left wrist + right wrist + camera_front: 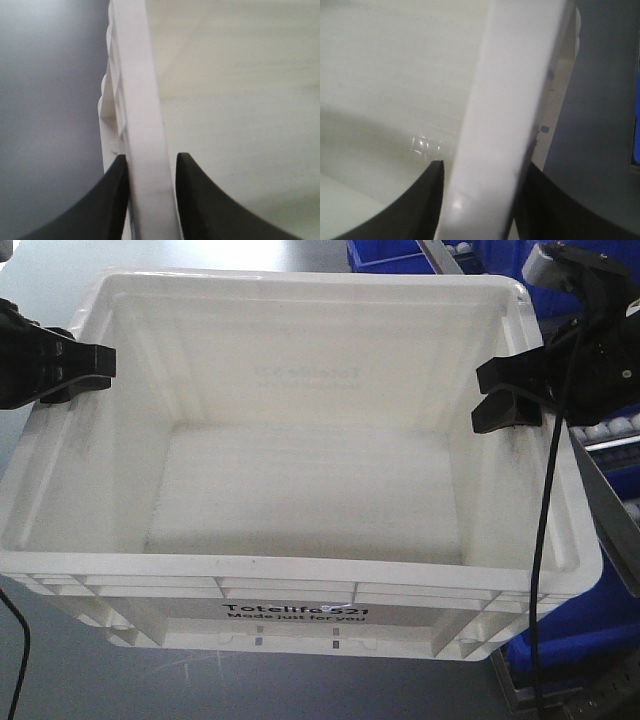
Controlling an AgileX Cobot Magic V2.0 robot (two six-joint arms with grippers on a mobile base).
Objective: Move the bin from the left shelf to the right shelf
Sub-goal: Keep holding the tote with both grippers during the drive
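Bin transfer, both arms engaged. Large white rectangular plastic crate (300, 390), with ribbed rim and black "Totelife 521" print on its near wall, spans the gap between the two grippers, opening upward. Blue plastic bins (570, 640) lie behind and below the right gripper (505, 392), outside the crate. Left gripper (80, 380) is clamped on the crate's left rim, one black finger (107, 205) outside the wall and one inside. The right gripper pinches the right rim likewise. Thin black cable (538, 560) hangs just beside the right gripper.
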